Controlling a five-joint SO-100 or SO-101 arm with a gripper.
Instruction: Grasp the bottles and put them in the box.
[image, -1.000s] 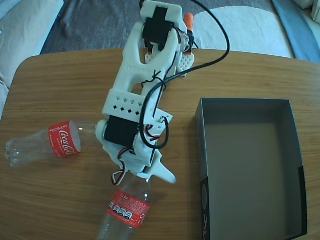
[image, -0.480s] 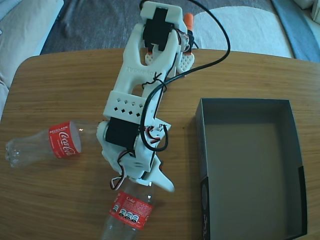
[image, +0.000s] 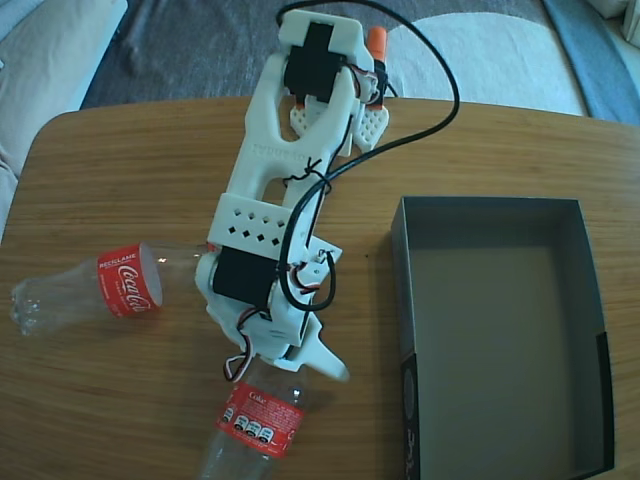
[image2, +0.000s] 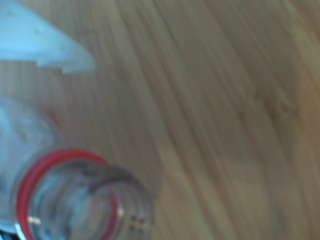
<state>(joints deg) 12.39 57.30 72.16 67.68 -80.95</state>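
bottle (image: 256, 420) neck beneath jaws, box (image: 590, 300) apart

Fixed view bright, even daylight, sharp throughout; soft faint shadows under the arm (image: 270, 210) and along the box (image: 590, 330) inner walls, mild sheen on the table (image: 120, 170), slight wide-angle bending at the edges. Wrist view washed out and heavily blurred, bottle (image2: 75, 200) neck too close, out of focus, wood grain smeared

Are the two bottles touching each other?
Apart. The fixed view shows bare table between the left bottle and the lower bottle.
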